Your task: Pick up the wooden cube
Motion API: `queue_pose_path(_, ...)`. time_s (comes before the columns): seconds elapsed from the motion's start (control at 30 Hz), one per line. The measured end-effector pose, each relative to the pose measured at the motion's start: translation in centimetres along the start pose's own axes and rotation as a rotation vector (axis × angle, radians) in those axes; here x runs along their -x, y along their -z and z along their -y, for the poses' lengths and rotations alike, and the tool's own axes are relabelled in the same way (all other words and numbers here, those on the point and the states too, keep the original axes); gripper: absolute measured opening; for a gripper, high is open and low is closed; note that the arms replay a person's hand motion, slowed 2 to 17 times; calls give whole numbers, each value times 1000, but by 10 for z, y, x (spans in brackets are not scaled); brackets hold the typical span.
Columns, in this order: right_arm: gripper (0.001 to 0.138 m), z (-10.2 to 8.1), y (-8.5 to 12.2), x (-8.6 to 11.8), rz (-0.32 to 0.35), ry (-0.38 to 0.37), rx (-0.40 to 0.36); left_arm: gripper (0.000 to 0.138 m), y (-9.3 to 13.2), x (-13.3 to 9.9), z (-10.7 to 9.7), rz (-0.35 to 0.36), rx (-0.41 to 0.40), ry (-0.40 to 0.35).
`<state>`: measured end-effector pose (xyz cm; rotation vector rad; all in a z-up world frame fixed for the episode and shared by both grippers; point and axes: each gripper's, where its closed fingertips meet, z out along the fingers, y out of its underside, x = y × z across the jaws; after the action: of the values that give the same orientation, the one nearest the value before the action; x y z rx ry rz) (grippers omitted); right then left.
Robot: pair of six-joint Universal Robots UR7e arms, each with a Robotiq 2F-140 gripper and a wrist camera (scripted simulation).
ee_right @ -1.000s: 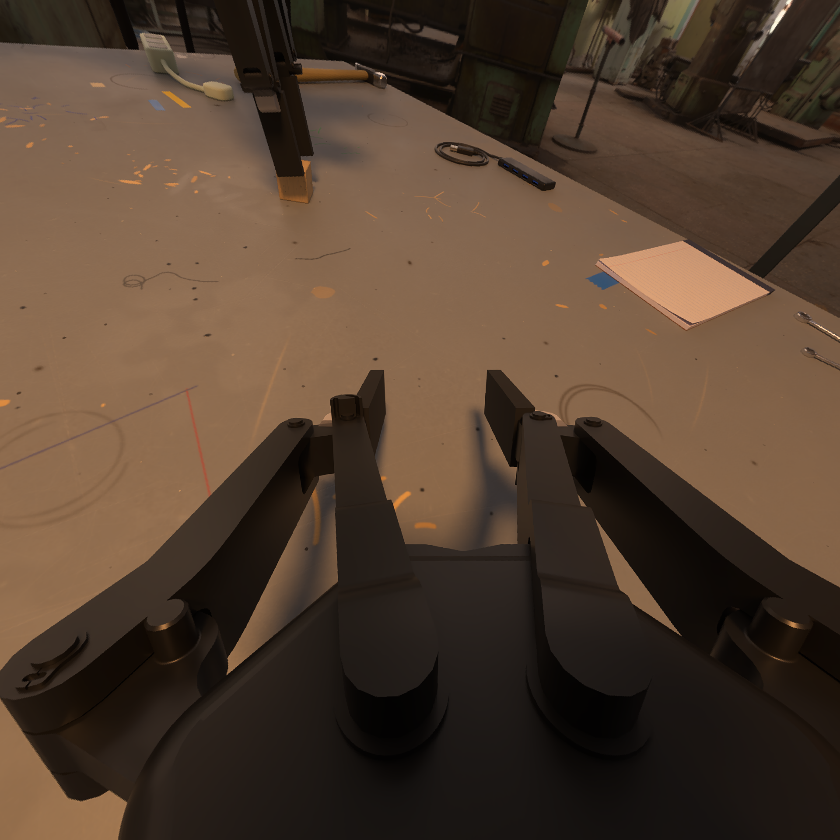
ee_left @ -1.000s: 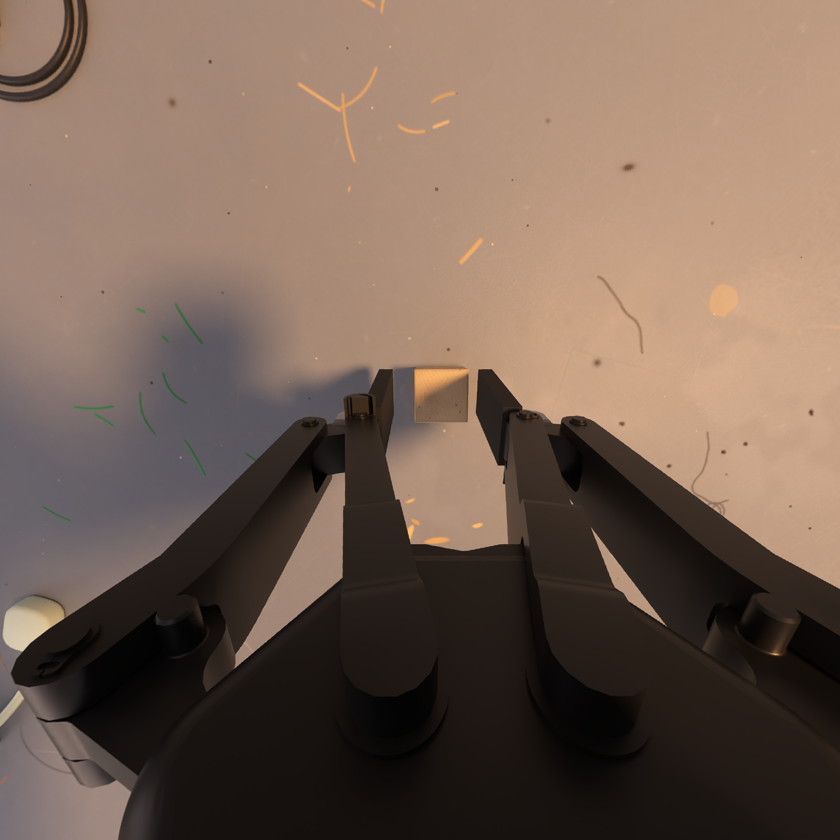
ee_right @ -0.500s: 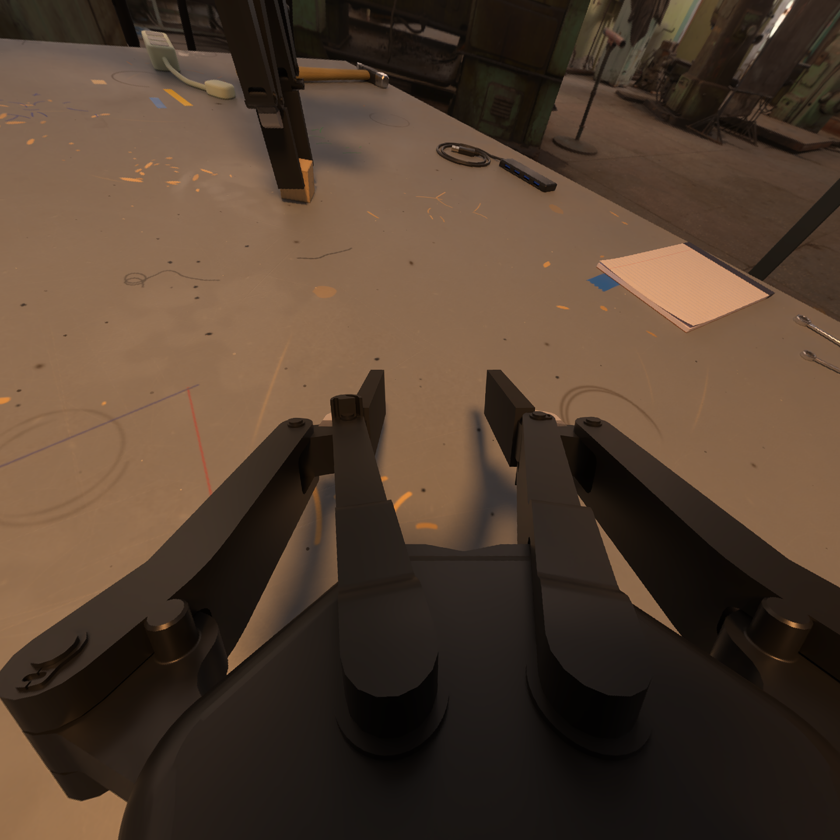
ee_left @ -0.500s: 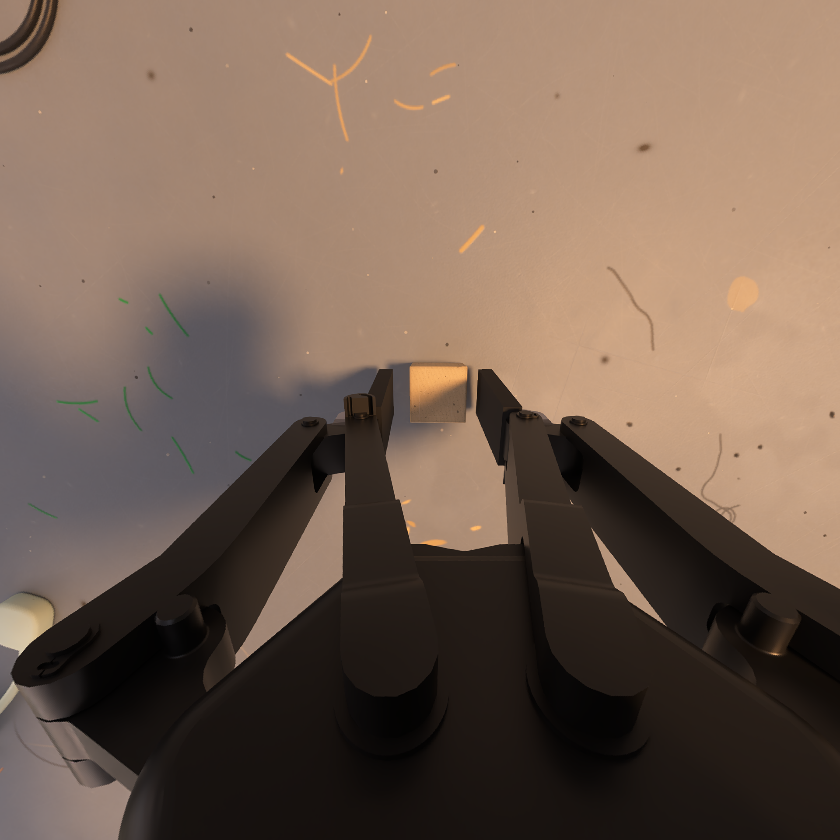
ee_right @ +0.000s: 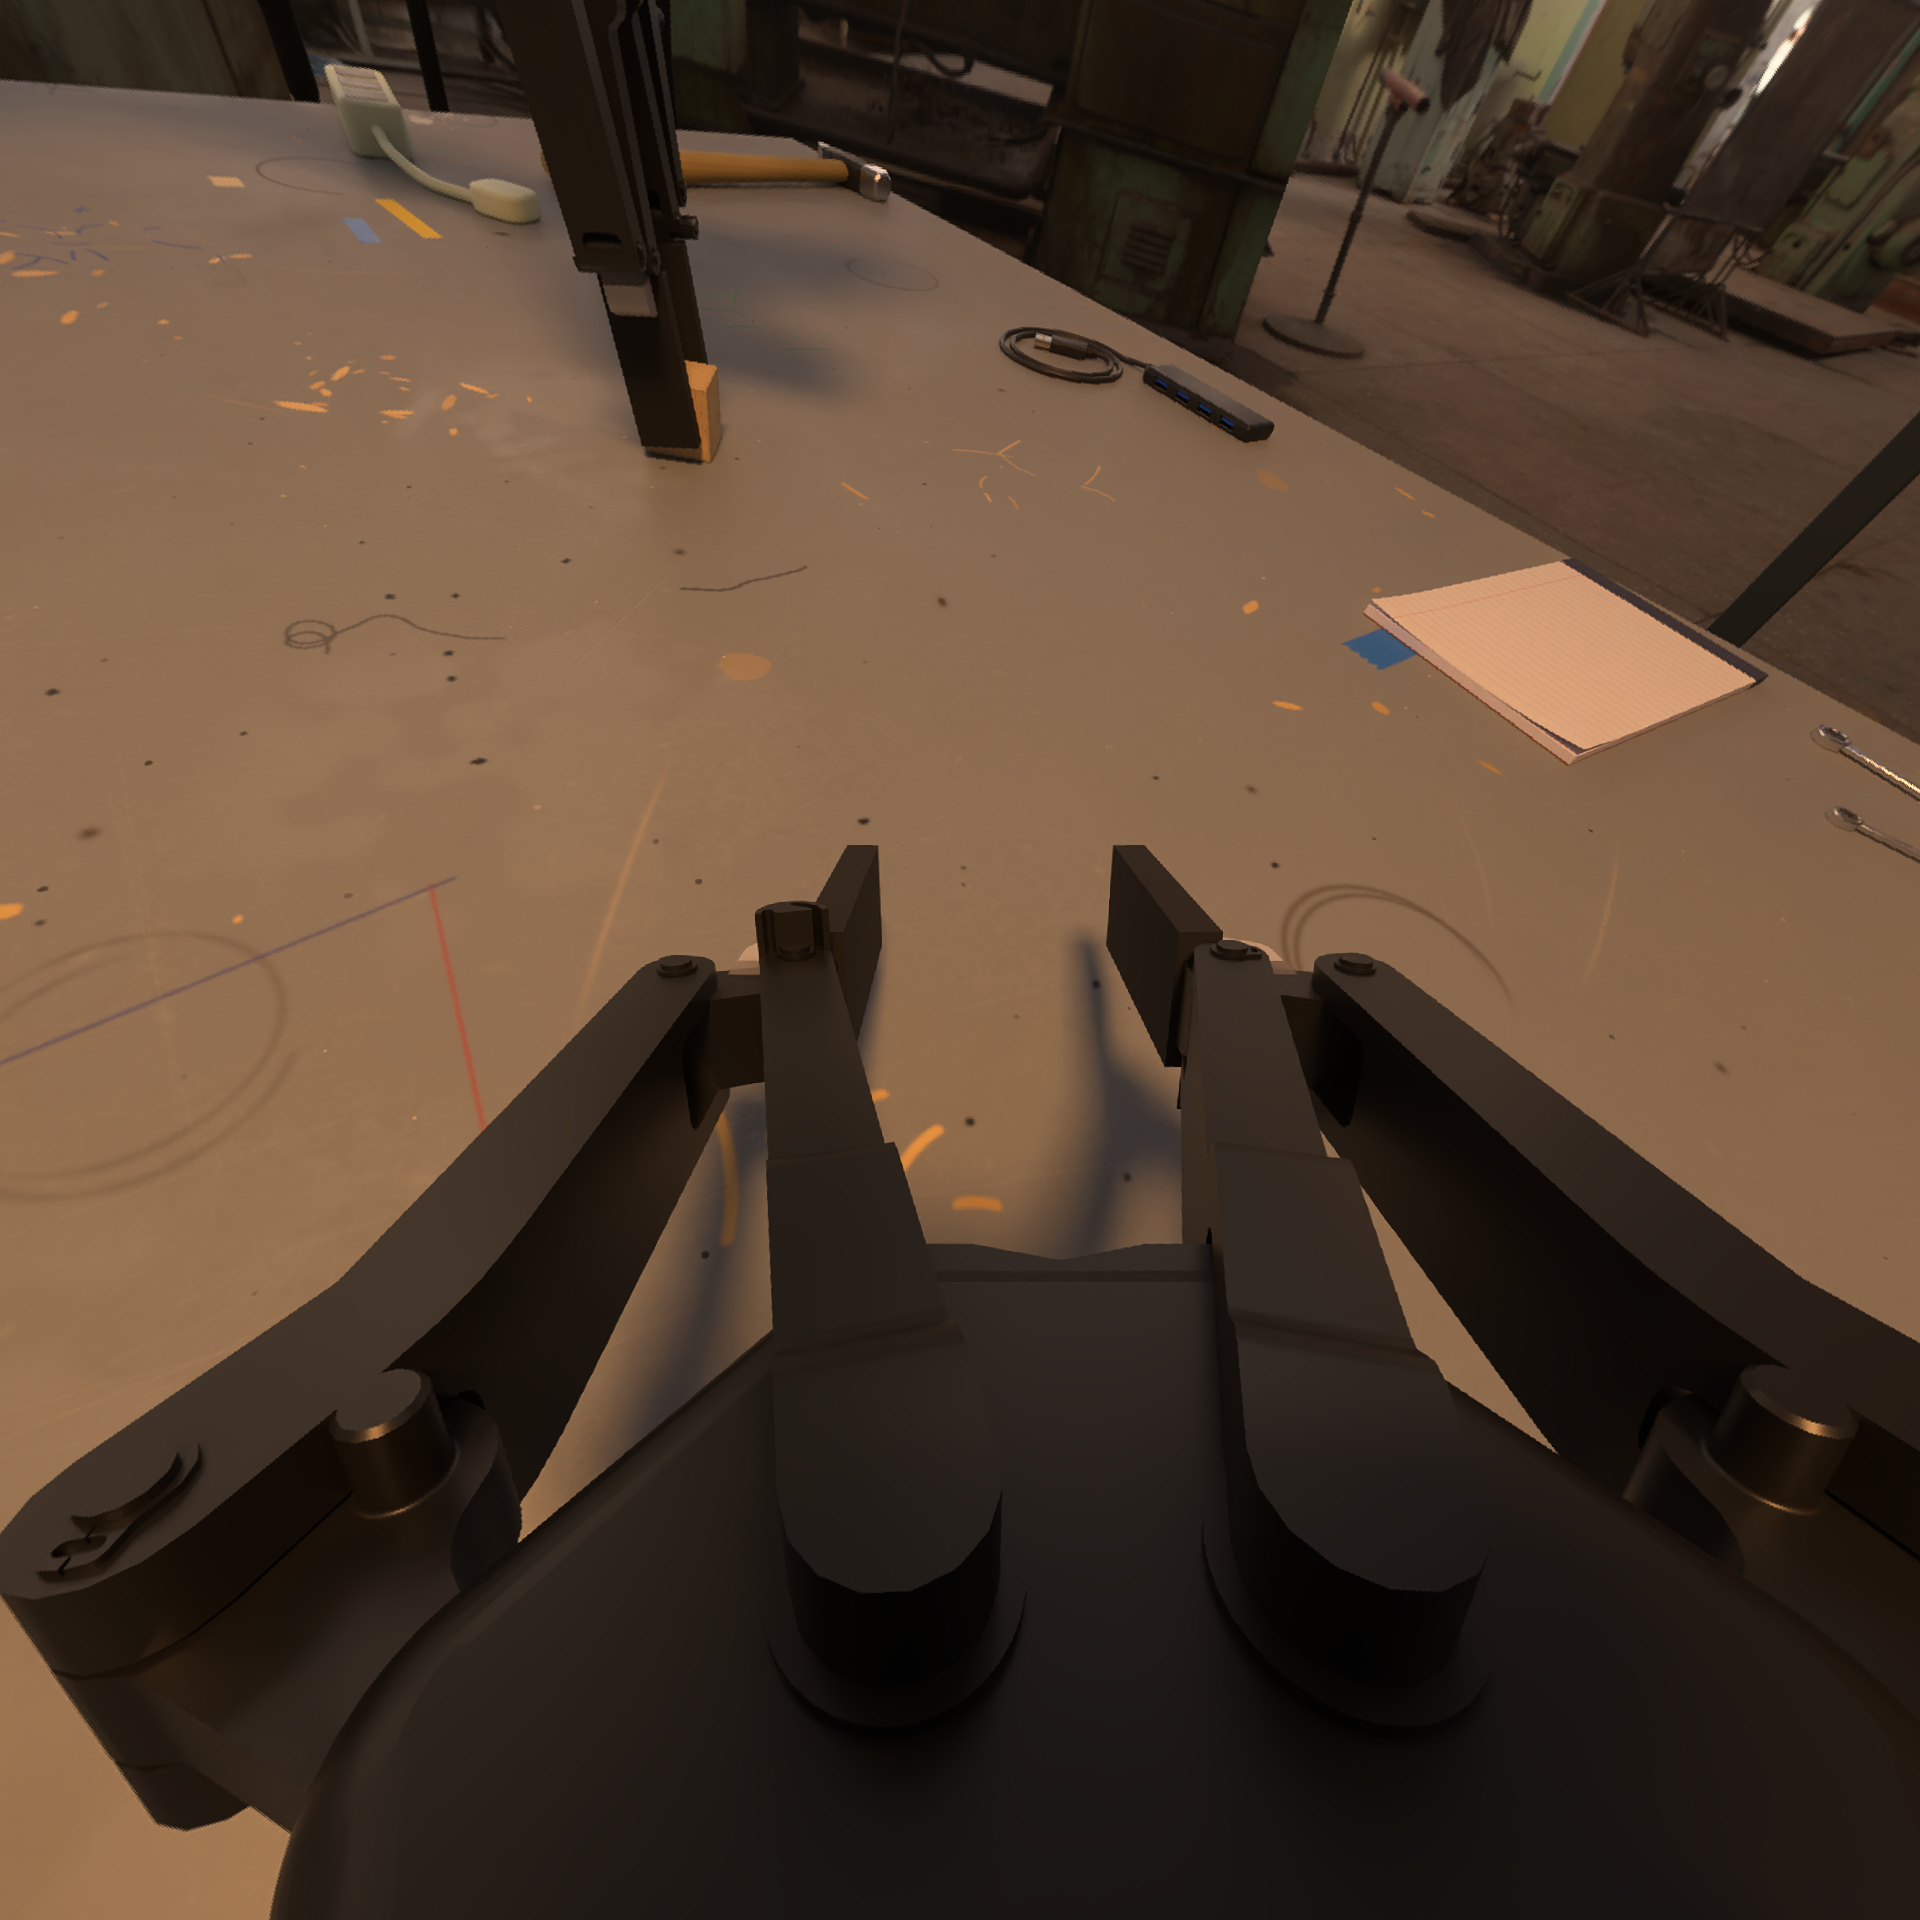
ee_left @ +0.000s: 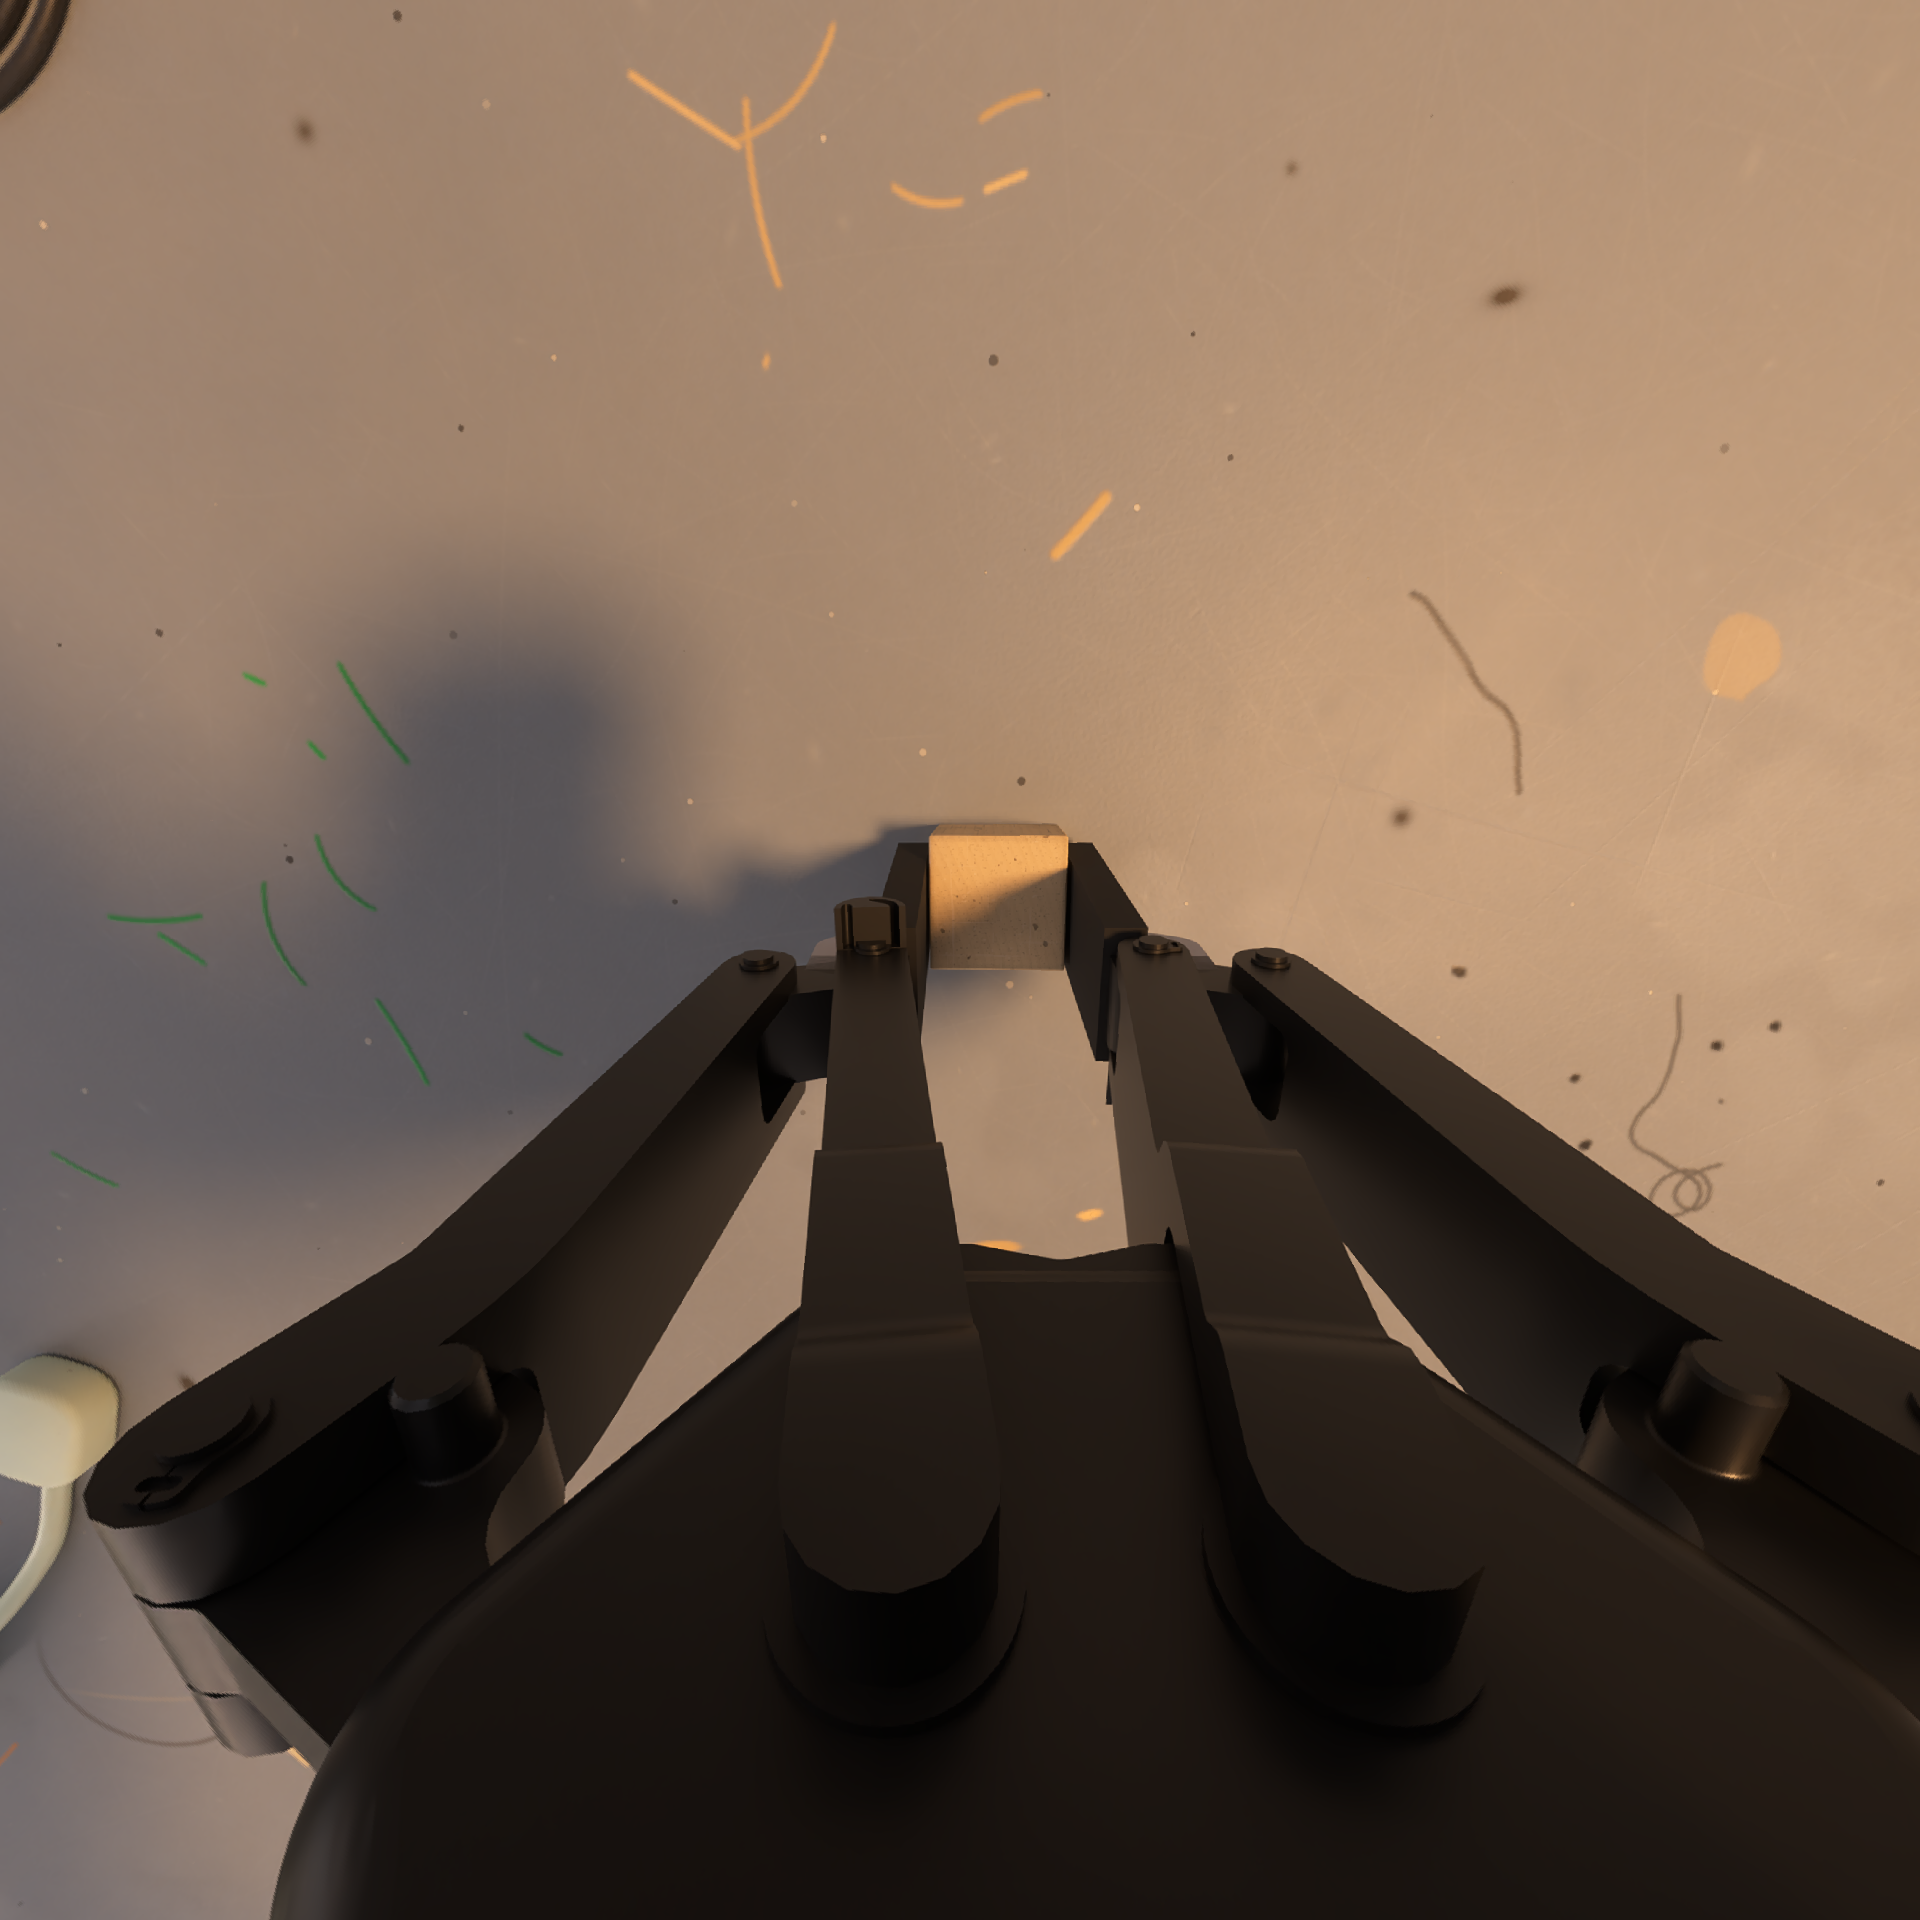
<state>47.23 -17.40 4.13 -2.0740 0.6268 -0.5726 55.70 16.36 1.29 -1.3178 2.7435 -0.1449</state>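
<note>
The left end effector stands clamped on the wooden cube, which rests on the tabletop far left of the idle, spread right end effector, so the grasp looks made and a straight lift comes next.

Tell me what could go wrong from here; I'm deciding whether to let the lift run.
The left tool pinches the wooden cube only at its fingertips, so it might slip out on lifting. The cube appears to rest on the table; a sideways drag could twist it.
</note>
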Motion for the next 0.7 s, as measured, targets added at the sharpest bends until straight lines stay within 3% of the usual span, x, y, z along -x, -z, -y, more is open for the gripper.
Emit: queue_pose_path(0.7,59,0,0,0,-6,6,-2,33,3,5,10,36,-63,4)
